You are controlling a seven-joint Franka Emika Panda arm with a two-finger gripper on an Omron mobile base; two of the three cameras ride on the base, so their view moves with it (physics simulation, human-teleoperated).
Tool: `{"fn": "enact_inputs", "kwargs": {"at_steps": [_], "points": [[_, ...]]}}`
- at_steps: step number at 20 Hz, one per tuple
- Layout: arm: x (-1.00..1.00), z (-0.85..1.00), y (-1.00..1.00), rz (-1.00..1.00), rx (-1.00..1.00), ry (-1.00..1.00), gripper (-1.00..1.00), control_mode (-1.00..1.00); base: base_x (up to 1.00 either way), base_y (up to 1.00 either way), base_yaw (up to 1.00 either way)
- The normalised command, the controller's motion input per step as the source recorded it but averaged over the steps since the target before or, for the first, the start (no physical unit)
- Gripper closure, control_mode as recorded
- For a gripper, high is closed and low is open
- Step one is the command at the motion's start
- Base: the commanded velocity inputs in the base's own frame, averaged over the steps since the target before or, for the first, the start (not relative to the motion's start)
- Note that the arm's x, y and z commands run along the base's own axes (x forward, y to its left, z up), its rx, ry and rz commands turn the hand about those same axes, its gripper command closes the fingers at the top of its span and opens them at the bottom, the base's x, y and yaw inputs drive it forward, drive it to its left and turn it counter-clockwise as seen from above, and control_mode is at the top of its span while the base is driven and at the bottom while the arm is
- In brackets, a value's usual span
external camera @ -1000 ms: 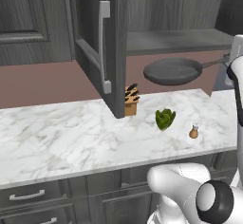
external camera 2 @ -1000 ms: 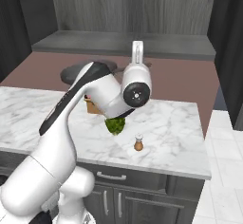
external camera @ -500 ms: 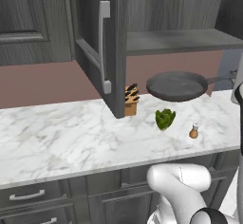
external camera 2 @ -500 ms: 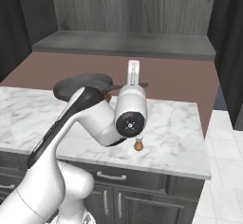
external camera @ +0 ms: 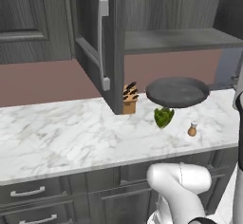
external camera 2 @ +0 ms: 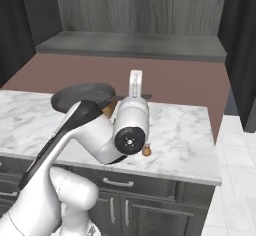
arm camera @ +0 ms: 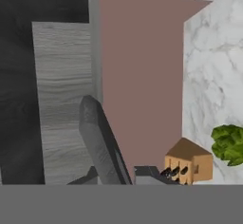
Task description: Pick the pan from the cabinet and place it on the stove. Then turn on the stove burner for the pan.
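The dark grey pan (external camera: pixel 177 92) hangs level in the air over the marble counter (external camera: pixel 61 133), below the open cabinet (external camera: pixel 175 40). From the right base camera the pan (external camera 2: pixel 82 95) is left of my wrist, its thin handle running into my gripper (external camera 2: pixel 121 99), which is shut on it. The hand camera has the pan's handle sticking out between the dark fingertips (arm camera: pixel 147 173). The cabinet door (external camera: pixel 90 42) with its silver bar handle (external camera: pixel 102 42) stands swung out to the left. The stove and its burner are out of view.
Under the pan on the counter are a wooden knife block (external camera: pixel 129 99), a green leafy vegetable (external camera: pixel 163 117) and a small brown shaker (external camera: pixel 191 130). Drawer units (external camera: pixel 28 192) run below the counter. White floor (external camera 2: pixel 235 180) lies past the counter's right end.
The pan has come down from cabinet shelf height to just above the counter. My wrist has dropped lower and swung round with it.
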Motion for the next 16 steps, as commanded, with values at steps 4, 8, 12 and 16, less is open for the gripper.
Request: {"fn": "enact_inputs", "kwargs": {"at_steps": [4,8,12,16], "points": [[0.00,0.00,0.00,0.00,0.00,0.00,1.00,1.00,-0.74,0.04,0.00],[0.00,0.00,0.00,0.00,0.00,0.00,1.00,1.00,-0.86,0.07,0.00],[0.00,0.00,0.00,0.00,0.00,0.00,1.00,1.00,-0.88,0.13,0.00],[0.00,0.00,0.00,0.00,0.00,0.00,1.00,1.00,-0.84,0.26,0.00]]}}
